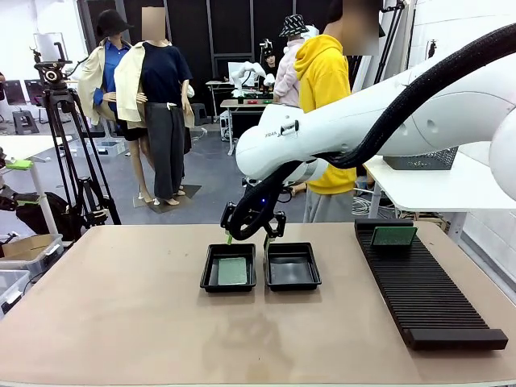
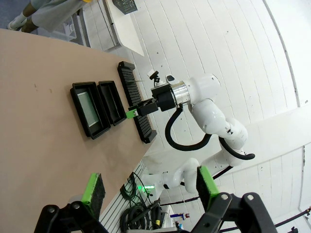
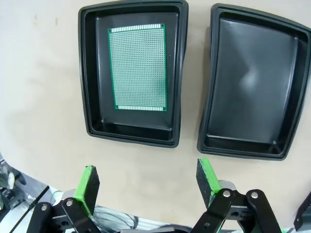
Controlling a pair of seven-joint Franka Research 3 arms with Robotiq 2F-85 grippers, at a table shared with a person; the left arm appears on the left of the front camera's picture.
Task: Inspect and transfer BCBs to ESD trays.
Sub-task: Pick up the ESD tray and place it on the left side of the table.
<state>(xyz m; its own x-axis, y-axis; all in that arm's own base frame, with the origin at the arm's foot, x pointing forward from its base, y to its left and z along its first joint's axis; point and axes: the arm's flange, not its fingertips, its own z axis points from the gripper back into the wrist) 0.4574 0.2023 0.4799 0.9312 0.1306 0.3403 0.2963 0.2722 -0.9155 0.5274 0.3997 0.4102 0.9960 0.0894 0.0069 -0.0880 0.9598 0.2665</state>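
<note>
Your right gripper [image 1: 254,230] hangs spread and empty over the near side of the trays. One board [image 3: 138,68] lies flat in the filled tray [image 3: 92,73], clear of the rim on every side. The empty tray [image 3: 252,82] sits just beside it, probably to take the second board [image 1: 393,236], which stands in the rack [image 1: 427,298]. The left gripper [image 2: 149,187] is spread and well apart, so the table [image 1: 121,322] around both trays is open for moving.

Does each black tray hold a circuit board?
No: one tray holds a green board, while the other tray is bare.
</note>
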